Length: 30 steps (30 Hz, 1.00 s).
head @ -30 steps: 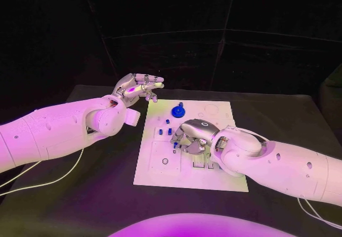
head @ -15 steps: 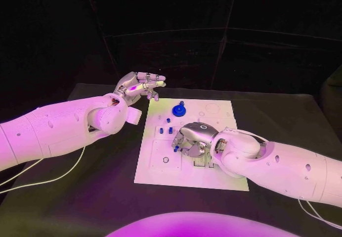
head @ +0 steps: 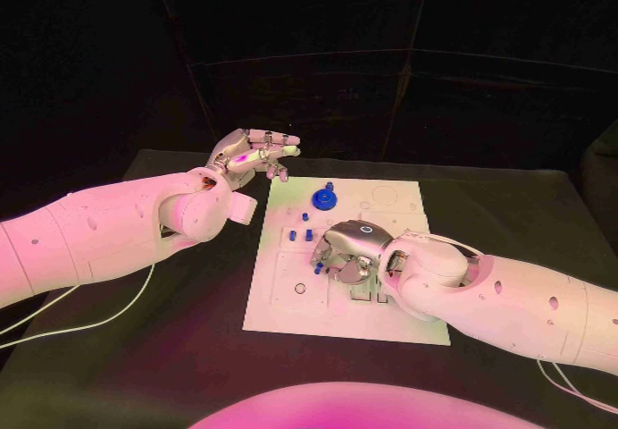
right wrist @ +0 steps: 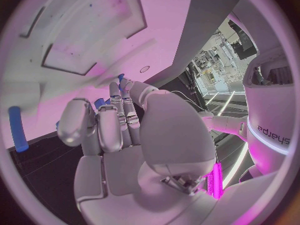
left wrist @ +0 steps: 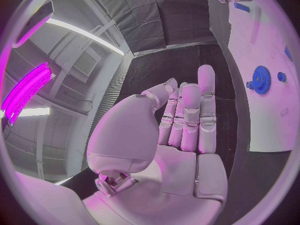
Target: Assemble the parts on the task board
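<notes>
On the white task board (head: 338, 308), a blue gear (head: 325, 198) and small pegs (head: 306, 235) stand seated. Right robot hand (head: 346, 255) curls over the board's middle, grasp unclear; left robot hand (head: 254, 154) hovers empty beyond its corner. Assembly looks unfinished.

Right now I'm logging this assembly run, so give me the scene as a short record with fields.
surface: black table
task board: white plate, mid-table
blue gear: on the board's far part
small blue parts: upright in the board, left of the right hand
left robot hand: raised off the board's far left corner, holding nothing, fingers apart
right robot hand: down over the board's middle, fingers curled; grasp unclear
</notes>
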Tool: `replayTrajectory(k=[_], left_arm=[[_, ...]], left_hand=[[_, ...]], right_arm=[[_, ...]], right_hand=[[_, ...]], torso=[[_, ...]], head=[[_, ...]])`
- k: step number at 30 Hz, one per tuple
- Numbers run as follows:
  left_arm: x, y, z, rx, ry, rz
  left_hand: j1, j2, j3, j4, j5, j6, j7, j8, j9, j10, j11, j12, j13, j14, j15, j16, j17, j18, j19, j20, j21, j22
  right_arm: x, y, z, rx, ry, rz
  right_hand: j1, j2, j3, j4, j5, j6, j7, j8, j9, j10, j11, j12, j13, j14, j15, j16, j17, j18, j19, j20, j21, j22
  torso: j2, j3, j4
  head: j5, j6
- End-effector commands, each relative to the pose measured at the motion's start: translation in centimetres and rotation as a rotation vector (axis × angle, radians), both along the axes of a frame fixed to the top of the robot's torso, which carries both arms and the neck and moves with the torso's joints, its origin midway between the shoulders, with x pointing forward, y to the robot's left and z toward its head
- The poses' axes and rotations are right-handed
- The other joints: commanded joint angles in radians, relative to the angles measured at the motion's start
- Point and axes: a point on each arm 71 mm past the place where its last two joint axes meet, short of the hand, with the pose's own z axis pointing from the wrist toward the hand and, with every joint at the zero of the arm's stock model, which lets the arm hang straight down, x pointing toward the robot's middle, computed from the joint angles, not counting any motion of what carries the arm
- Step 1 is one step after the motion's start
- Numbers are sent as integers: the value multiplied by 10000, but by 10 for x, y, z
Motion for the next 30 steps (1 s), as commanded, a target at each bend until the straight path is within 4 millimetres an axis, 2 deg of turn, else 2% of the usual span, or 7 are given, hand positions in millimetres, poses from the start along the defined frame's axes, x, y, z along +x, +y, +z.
replayTrajectory(k=[1,19,24,26,30], left_arm=[[0,-1,2,-101,-51,-85],[0,-1,2,-100,-21,-112],[0,-1,2,-101,-12,-124],[0,-1,2,-100,-9,-125],[0,-1,2,-98,1,-132]], left_hand=[[71,-35,1,-42,62,-91,4,48,-15,-54,-20,58,10,-81,-12,-42,-8,129,-50,-13,-51,-14],[71,-35,1,-42,62,-91,4,48,-15,-54,-20,58,10,-81,-12,-42,-8,129,-50,-13,-51,-14],[71,-35,1,-42,62,-91,4,48,-15,-54,-20,58,10,-81,-12,-42,-8,129,-50,-13,-51,-14],[71,-35,1,-42,62,-91,4,48,-15,-54,-20,58,10,-81,-12,-42,-8,129,-50,-13,-51,-14],[71,-35,1,-42,62,-91,4,48,-15,-54,-20,58,10,-81,-12,-42,-8,129,-50,-13,-51,-14]], right_arm=[[0,1,1,-83,-94,60],[-1,4,-3,-730,20,64],[1,4,-2,-514,-166,-86],[1,4,-1,-388,-257,-133],[2,4,2,-40,-494,-205]], right_hand=[[-119,7,62,22,39,25,29,-28,5,50,25,-38,-7,467,-48,33,-9,62,22,-30,55,-7],[-434,-156,-116,56,36,-46,29,-44,-1,-34,42,-107,-16,451,-31,14,-60,72,-10,-13,24,-58],[-641,-335,-244,77,79,-458,175,-90,-41,-628,210,-410,-46,363,103,-189,-340,137,-195,66,-226,-446],[-727,-444,-375,78,81,-777,196,-90,-49,-989,282,-538,-44,257,167,-413,-632,245,-442,126,-589,-1014],[-728,-480,-564,40,97,-1168,207,-86,-42,-1291,324,-545,-25,178,195,-542,-800,333,-636,179,-910,-1478]], torso=[[0,-5,3],[1,-7,-1],[-4,-2,1],[-4,-2,1],[-5,-1,4]], head=[[11,-16],[21,-60],[24,-70],[24,-70],[19,-63]])
